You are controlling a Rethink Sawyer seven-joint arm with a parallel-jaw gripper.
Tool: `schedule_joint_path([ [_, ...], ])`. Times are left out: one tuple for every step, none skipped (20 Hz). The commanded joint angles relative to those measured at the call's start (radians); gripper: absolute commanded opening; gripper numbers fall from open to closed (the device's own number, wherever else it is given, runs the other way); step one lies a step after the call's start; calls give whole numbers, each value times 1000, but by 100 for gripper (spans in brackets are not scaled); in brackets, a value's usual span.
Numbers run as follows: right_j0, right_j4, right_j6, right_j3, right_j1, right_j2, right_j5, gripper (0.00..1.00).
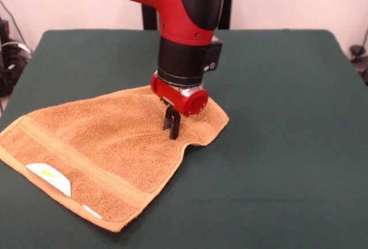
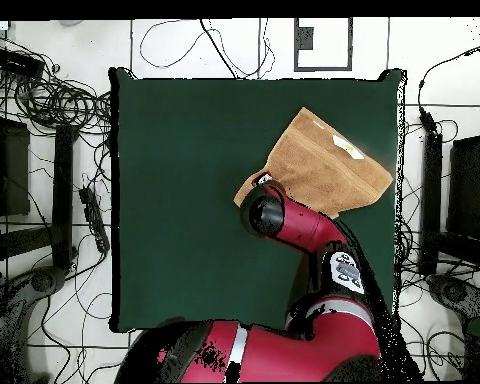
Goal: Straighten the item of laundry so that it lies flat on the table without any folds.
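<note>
On the dark green surface (image 1: pixel 276 145) the orange-tan towel (image 1: pixel 98 145) lies toward the front view's left edge, near the corner, with its white label (image 1: pixel 49 178) facing up beside a woven band. Our end effector (image 1: pixel 172 127) stands upright over the narrow tongue of cloth at the towel's far right end, its two dark fingers drawn nearly together; they seem to be down on the terry, though we cannot tell for sure whether they pinch it. We judge that this end is bunched or folded under, since the outline pinches inward just below the fingers. To do this well, we want a firm hold on that corner alone, then a low, slow drag away from the labelled end, keeping the cloth on the surface so the broad part stays anchored by its own weight and nothing doubles over again
</note>
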Motion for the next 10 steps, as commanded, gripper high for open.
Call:
schedule_joint_path([
  [47, 0, 118, -28, 129, 119, -64, 0],
  [50, 2, 121, -28, 128, 115, -70, 0],
  [53, 3, 124, -28, 128, 112, -76, 0],
  [38, 0, 122, -19, 123, 133, -72, 0],
  [33, 3, 126, -8, 113, 147, -64, 0],
  [28, 6, 130, 4, 104, 162, -56, 0],
  [23, 9, 133, 15, 95, 177, -48, 0],
  [30, 15, 140, 22, 86, 179, -41, 0],
  [55, 34, 158, 23, 79, 163, -34, 0],
  [76, 56, 181, 29, 71, 152, -21, 0],
])
